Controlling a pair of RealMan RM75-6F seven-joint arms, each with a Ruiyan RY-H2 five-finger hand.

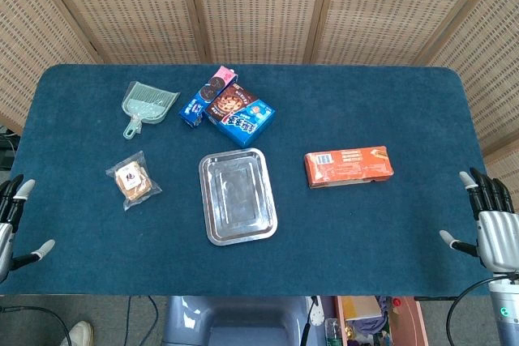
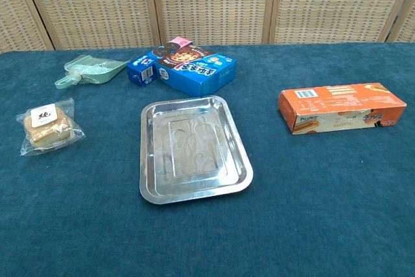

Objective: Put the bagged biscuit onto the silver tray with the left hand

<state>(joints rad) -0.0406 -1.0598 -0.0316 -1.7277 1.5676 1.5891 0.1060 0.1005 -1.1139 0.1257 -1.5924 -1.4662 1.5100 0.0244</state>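
Observation:
The bagged biscuit (image 1: 133,180) (image 2: 47,126) lies in clear wrap on the blue table, left of the silver tray (image 1: 238,197) (image 2: 193,149). The tray sits bare in the middle. My left hand (image 1: 11,224) hangs at the table's near left edge, fingers spread, holding nothing, well short of the biscuit. At the near right edge my right hand (image 1: 490,227) is likewise open and holds nothing. Neither hand shows in the chest view.
A green dustpan (image 1: 147,106) (image 2: 91,71) lies at the back left. Two blue cookie boxes (image 1: 231,108) (image 2: 191,68) sit behind the tray. An orange box (image 1: 349,166) (image 2: 342,107) lies to the tray's right.

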